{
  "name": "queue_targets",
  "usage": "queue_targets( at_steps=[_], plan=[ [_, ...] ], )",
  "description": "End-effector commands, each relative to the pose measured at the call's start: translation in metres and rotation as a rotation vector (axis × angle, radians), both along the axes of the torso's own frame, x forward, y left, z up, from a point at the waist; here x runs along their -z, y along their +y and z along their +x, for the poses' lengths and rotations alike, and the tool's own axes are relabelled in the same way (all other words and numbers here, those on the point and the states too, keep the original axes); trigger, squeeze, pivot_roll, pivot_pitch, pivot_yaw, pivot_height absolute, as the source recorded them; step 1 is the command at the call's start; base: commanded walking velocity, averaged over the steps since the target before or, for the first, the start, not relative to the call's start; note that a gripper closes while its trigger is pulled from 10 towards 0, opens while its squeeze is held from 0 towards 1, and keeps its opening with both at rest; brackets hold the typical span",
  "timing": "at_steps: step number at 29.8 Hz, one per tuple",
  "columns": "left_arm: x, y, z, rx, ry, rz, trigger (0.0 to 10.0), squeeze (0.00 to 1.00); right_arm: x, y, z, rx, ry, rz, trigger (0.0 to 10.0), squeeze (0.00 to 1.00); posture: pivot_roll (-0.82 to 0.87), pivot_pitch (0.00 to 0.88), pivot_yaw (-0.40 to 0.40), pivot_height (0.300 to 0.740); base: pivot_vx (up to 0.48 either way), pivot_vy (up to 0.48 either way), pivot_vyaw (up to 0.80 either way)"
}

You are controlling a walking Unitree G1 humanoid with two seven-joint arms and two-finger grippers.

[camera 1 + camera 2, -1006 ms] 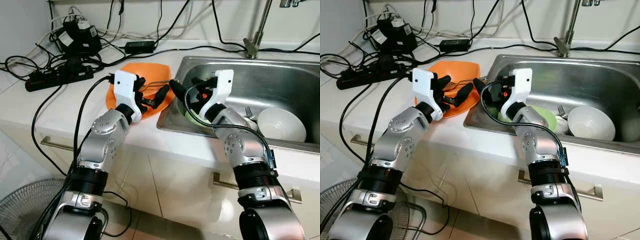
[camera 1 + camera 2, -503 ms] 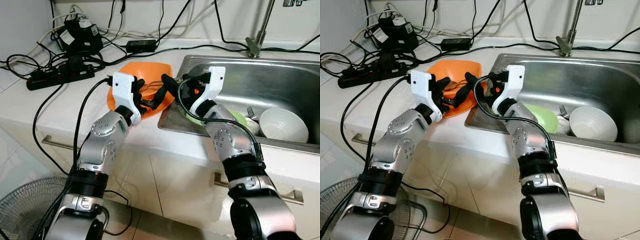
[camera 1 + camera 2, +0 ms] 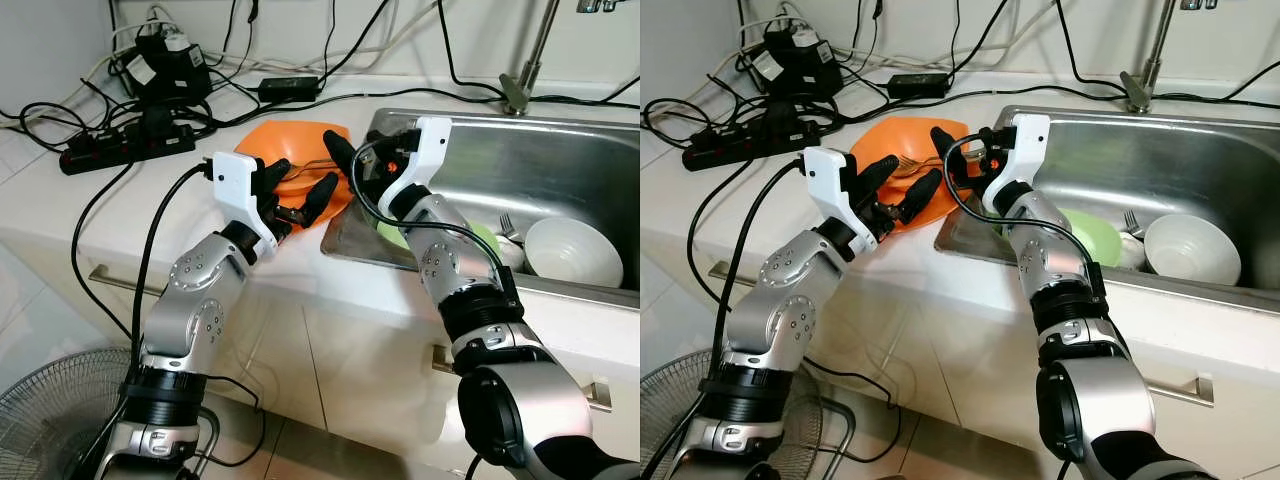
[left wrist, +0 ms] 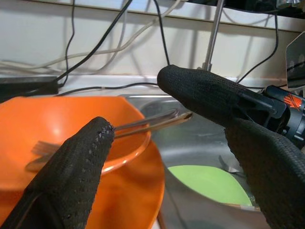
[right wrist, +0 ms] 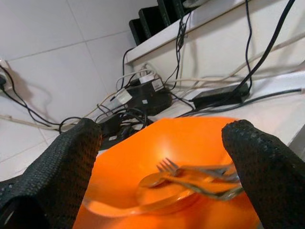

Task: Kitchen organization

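Orange bowl (image 3: 300, 170) with a fork (image 5: 190, 170) inside sits between both spread, empty grippers: left gripper (image 3: 298, 192) beside it, right gripper (image 3: 350, 165) at its sink-side rim.

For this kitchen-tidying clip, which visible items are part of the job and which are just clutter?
Part of the job:
- orange plastic bowl on an orange plate
- metal fork and spoon inside it
- green plate, white bowl, steel sink
- left gripper, right gripper, both open

Just lying about:
- black power strip
- black adapters and cables
- floor fan
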State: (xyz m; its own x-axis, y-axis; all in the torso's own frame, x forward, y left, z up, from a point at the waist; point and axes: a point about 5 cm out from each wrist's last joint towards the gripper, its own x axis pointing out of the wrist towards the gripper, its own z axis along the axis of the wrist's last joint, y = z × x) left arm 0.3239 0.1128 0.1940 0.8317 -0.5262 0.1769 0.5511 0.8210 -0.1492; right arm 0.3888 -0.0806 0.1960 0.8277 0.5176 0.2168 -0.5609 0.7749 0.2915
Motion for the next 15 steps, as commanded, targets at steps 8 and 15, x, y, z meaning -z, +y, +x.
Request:
queue_targets(
  at_steps=[8,15],
  plan=[
    [-0.0039,0.0084,-0.0045,-0.015,0.011,-0.007,10.0,0.0,0.0002,0.0119,0.0003,-0.051,0.003,0.02,10.0,1.0,-0.02,0.0,0.104,0.74,0.0,0.0,0.0],
    [-0.0048,0.0111,-0.0041,-0.023,0.016,-0.008,10.0,0.0,-0.0021,0.0138,-0.0005,-0.083,0.01,0.065,10.0,1.0,-0.02,0.0,0.102,0.74,0.0,0.0,0.0]
  ],
)
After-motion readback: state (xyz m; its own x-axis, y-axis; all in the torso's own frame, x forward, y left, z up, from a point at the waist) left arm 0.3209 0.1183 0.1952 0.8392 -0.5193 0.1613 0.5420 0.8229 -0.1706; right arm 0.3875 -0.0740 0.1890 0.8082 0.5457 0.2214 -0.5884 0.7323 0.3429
